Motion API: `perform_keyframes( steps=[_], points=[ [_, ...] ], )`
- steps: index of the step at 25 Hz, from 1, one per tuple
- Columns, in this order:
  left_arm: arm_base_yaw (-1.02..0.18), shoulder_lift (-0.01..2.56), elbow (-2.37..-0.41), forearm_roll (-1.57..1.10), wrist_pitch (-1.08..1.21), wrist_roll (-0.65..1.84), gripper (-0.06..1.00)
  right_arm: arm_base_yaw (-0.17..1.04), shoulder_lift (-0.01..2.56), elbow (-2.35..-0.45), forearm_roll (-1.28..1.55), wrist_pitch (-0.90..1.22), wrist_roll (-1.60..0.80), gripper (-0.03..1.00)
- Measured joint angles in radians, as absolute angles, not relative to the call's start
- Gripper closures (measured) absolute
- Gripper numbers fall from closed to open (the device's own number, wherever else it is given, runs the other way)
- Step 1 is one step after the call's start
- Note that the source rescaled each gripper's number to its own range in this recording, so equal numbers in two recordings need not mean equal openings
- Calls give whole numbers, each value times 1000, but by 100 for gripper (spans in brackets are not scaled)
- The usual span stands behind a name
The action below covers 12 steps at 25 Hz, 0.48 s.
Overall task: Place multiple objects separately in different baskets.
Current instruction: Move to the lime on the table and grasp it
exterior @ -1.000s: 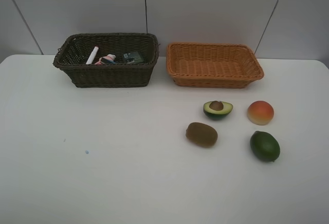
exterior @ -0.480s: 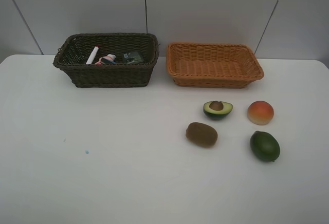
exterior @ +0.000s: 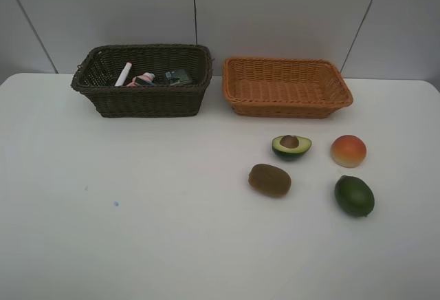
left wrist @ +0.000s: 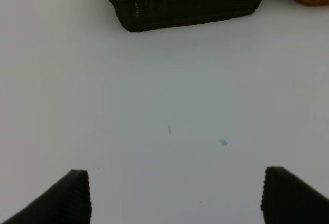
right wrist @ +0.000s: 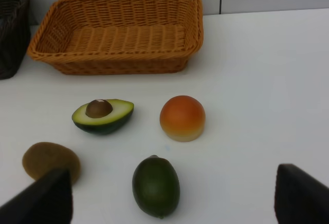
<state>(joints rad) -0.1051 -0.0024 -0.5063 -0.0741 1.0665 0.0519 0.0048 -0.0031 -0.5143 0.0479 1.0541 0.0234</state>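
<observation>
A white table with a matte top fills most of the exterior high view. Its far edge meets a pale grey wall. The wall is built of smooth panels. A dark vertical seam runs down left of the middle, a slanted seam crosses the left side, and a second slanted seam crosses the right. The light is soft and even, leaving only faint shadows on the tabletop. On the near left part of the table lies a small blue speck, with a tiny dark mark near it.
</observation>
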Motion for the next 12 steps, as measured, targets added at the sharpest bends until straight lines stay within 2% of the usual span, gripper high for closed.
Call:
perform_keyframes(
  steps=[6, 12],
  points=[
    [-105, -2, -506, -74, 1066, 54, 14, 5, 31, -514, 48, 1054, 23, -3],
    [-105, -2, -506, -74, 1065, 54, 14, 5, 344, -519, 80, 1053, 27, -3]
  ],
)
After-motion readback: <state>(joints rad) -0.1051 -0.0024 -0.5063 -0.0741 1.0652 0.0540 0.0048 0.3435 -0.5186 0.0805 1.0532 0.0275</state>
